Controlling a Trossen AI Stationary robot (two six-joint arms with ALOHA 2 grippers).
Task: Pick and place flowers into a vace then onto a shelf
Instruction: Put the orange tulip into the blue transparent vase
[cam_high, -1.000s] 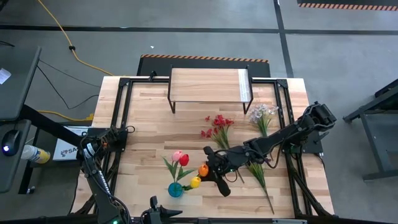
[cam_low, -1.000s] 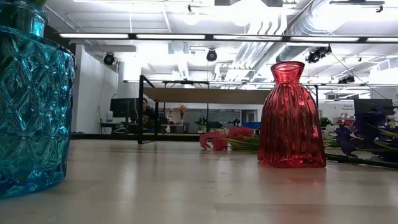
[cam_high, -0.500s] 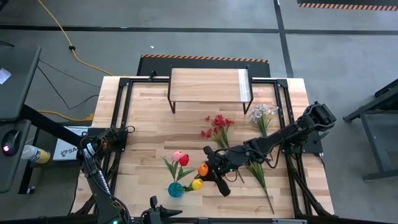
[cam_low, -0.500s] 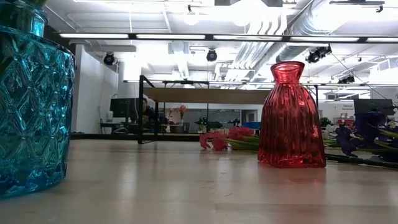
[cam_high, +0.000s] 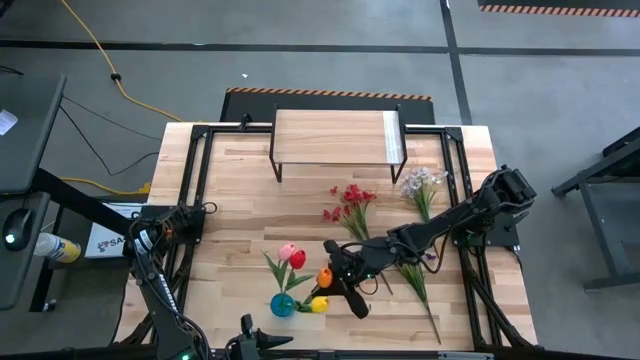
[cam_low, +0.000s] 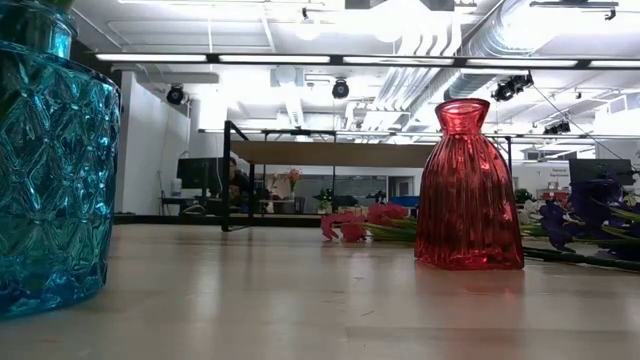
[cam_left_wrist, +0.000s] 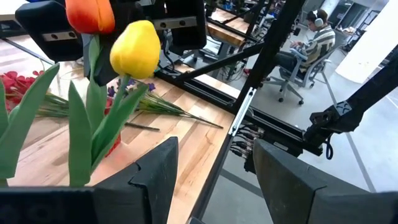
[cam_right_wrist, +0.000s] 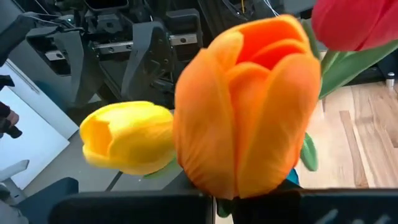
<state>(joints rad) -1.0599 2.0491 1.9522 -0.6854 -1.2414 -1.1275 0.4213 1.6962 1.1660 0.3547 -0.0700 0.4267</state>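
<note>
Flowers (cam_high: 300, 275) up front: I've got tulips in the blue vase (cam_high: 282, 305) at the table's near edge.

Nearest me, the right gripper (cam_high: 338, 283) is clamped shut on the orange tulip (cam_right_wrist: 249, 106), with the yellow tulip (cam_high: 318, 302) just beside it. Pink and red heads stand above the vase. My left gripper (cam_left_wrist: 211, 180) waits high at the near edge, fingers parted, holding nothing. Farther out, red sprigs (cam_high: 348, 203) and white sprigs (cam_high: 421, 184) lie flat on the wood, then the shelf (cam_high: 335, 137) at the far side.

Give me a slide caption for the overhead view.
Right gripper holds an orange tulip beside the blue vase holding pink, red and yellow tulips.
</note>
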